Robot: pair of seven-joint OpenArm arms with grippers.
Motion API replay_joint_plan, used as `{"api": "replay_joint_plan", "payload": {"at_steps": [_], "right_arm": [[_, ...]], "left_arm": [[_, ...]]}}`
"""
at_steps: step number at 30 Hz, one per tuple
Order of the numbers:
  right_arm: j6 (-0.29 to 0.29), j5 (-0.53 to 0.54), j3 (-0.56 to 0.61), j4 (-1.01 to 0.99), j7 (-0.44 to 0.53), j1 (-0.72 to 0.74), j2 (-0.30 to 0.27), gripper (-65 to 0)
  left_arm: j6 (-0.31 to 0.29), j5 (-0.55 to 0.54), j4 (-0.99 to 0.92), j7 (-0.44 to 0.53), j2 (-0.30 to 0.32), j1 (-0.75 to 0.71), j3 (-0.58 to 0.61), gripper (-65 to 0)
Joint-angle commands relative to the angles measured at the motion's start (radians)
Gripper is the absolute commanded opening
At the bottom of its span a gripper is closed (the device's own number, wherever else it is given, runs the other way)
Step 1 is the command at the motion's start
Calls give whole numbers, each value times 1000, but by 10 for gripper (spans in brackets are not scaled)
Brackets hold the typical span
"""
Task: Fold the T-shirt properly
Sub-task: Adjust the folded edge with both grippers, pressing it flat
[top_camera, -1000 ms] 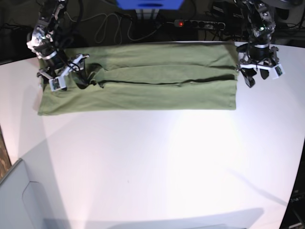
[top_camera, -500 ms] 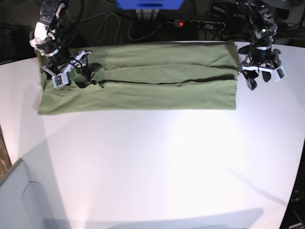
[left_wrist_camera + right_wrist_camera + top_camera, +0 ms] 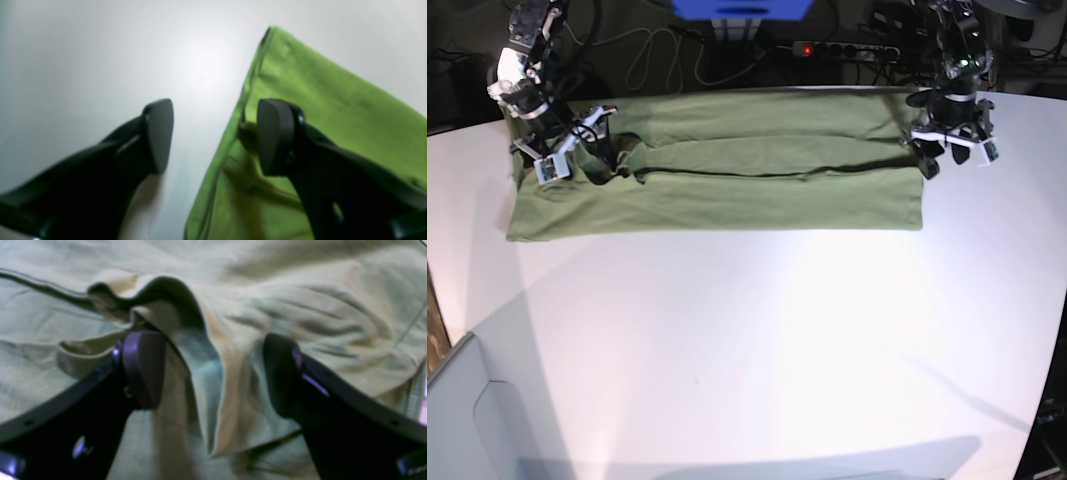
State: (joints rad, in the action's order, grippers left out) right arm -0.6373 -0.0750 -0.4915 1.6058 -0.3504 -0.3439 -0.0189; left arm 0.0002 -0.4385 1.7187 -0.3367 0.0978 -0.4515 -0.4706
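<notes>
Now spread wide on both sides, nothing held. Left gripper (image 3: 215, 136) astride the hem edge of the T-shirt (image 3: 727, 165), one finger (image 3: 158, 133) over bare table (image 3: 757, 340), the other over cloth. Right gripper (image 3: 213, 370) straddling a raised fold at the collar end. Best lowered until every layer sits between the pads, then closed together. Shirt already narrowed lengthwise along the far table edge.
</notes>
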Motion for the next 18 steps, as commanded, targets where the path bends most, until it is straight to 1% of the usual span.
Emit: {"api": "replay_joint_plan", "payload": {"at_steps": [1,8,18], "right_arm": [[-13,16,7,12,12,3,-14,-212],[-13,16,20,12,11,-1,-16,-212],[-13,16,20,12,11,1,-16,-212]], "left_arm": [[-1,-4,8,21,7,0,-3,-267],[-1,-4,-1,21,9,1,57,-267],[-1,-4,-4,21,7,-5,62,-270]]}}
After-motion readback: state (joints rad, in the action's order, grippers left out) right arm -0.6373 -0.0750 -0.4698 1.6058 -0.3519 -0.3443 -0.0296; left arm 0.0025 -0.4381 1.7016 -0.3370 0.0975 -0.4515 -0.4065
